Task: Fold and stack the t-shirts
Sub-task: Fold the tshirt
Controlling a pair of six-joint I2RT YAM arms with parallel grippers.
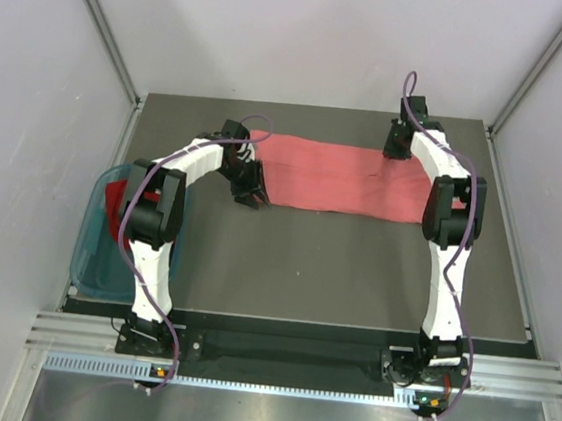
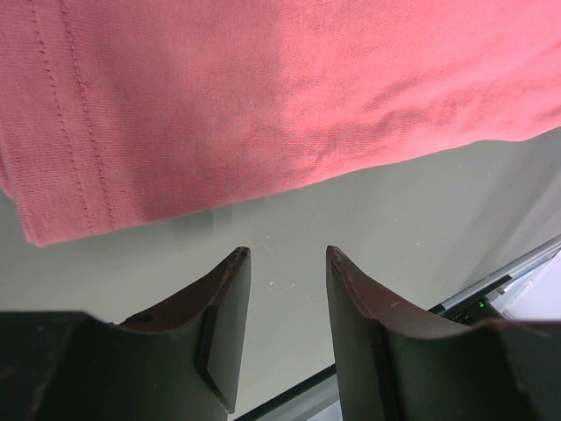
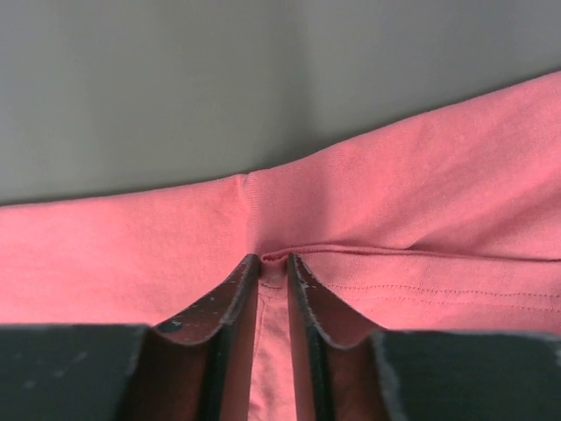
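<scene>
The salmon-pink t-shirt (image 1: 335, 176) lies folded into a long strip across the far half of the table. My left gripper (image 1: 252, 199) hovers at the strip's near left corner. It is open, and in the left wrist view only bare table shows between its tips (image 2: 287, 253), with the pink cloth (image 2: 263, 96) just beyond them. My right gripper (image 1: 398, 147) sits at the strip's far right edge. In its wrist view the jaws (image 3: 274, 259) stand narrow, with a pinched fold of pink cloth (image 3: 421, 193) between them. The deep red t-shirt (image 1: 113, 198) lies crumpled in the basket.
A teal plastic basket (image 1: 91, 251) hangs over the table's left edge beside the left arm. Grey walls and metal frame rails (image 1: 104, 26) close in the table at the back and both sides. The dark tabletop (image 1: 306, 263) runs from the shirt to the arm bases.
</scene>
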